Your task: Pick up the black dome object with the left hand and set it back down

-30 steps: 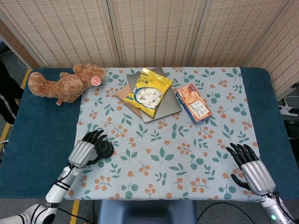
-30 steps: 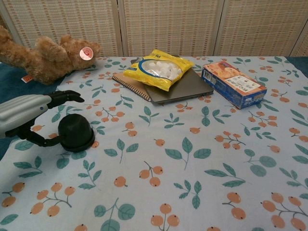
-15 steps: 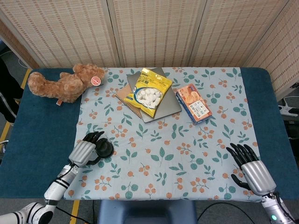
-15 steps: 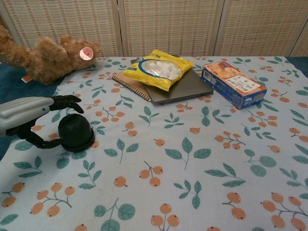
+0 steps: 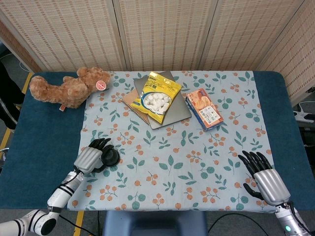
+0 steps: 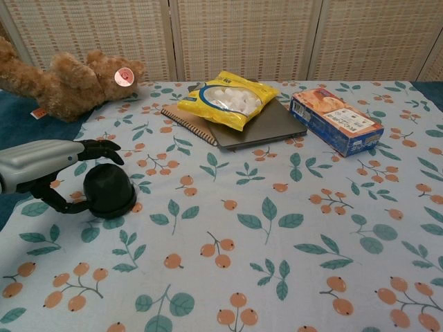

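Note:
The black dome [image 6: 109, 191] stands on the floral cloth at the near left, also seen in the head view as the black dome [image 5: 111, 157]. My left hand [image 6: 41, 166] wraps it from the left: the fingers [image 6: 104, 150] reach around its far side and the thumb presses against its base. The same left hand [image 5: 91, 158] shows in the head view, covering the dome's left side. The dome's base sits flat on the cloth. My right hand [image 5: 263, 178] rests at the near right edge, fingers spread, holding nothing.
A brown teddy bear [image 5: 66, 88] lies at the far left. A yellow snack bag [image 5: 157, 96] lies on a grey notebook stack [image 5: 174, 114] at the far middle, with a blue biscuit box [image 5: 204, 109] to its right. The floral cloth [image 5: 197, 162] covers the table.
My left hand's fingers have come lower and closer at the dome's far side. The dome and the right hand have stayed in place.

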### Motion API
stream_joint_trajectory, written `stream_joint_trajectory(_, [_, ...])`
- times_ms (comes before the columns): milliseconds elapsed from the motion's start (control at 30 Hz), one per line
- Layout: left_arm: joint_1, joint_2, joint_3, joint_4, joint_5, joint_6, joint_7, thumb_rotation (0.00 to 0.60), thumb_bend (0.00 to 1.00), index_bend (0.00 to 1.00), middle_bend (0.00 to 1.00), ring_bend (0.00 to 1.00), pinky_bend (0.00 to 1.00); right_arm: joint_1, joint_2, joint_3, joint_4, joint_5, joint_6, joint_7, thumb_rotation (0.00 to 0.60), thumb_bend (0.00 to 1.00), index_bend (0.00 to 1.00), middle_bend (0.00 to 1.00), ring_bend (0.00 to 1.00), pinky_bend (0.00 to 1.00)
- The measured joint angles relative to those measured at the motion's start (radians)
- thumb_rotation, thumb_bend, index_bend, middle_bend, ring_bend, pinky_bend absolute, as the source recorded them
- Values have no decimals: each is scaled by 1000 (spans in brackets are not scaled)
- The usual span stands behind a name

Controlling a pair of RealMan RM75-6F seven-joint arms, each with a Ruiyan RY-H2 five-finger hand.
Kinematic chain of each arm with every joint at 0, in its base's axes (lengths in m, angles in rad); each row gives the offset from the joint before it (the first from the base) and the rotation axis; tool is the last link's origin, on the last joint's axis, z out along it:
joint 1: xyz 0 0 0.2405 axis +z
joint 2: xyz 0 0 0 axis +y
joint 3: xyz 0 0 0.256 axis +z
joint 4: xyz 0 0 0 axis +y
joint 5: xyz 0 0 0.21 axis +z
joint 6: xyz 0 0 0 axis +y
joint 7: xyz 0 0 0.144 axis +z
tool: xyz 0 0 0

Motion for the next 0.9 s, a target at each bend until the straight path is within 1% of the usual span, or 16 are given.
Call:
stream_joint_trajectory(100, [-7,4,-3,-2,-14,-11,14,600,338,180,0,0,80,0,0,2,0,4,0,-1,600,224,0,0,0,0])
stream_joint_trajectory(167, [-9,3,-5,-3,-18,-10,17,600,341,213,0,0,80,1,-1,2,0,5,-2,-2,600,224,0,0,0,0])
stream_joint_trajectory(267, [-10,-2,-6,2,-19,-3,18,600,348,276,0,0,75,2,-1,2,-1,7,-5,-5,600,224,0,0,0,0])
stream_joint_trajectory(300, [-10,-4,-7,4,-19,1,16,600,351,314,4,0,74,2,-2,2,-1,7,-5,-5,600,224,0,0,0,0])
stream_joint_trajectory(367, [-9,-6,-8,7,-16,9,10,600,356,377,24,0,73,2,-2,2,-1,7,-6,-7,600,224,0,0,0,0])
stream_joint_trajectory(433, [-6,-9,-7,11,-7,22,2,600,361,451,73,0,67,2,-3,3,-1,8,-6,-8,600,224,0,0,0,0])
stream_joint_trajectory(533, [-2,-15,-5,22,5,39,-10,600,370,527,126,0,60,2,-3,3,-2,9,-8,-9,600,224,0,0,0,0])
stream_joint_trajectory(600, [0,-21,-5,29,15,55,-21,600,380,560,144,0,60,2,-3,3,-2,10,-7,-10,600,224,0,0,0,0])
stream_joint_trajectory(767, [7,-23,-2,35,53,94,-60,600,391,579,156,0,60,2,-4,4,-2,12,-8,-12,600,224,0,0,0,0])
stream_joint_trajectory(900, [11,-3,-1,6,74,118,-72,600,392,578,156,0,60,2,-4,4,-2,12,-8,-12,600,224,0,0,0,0])
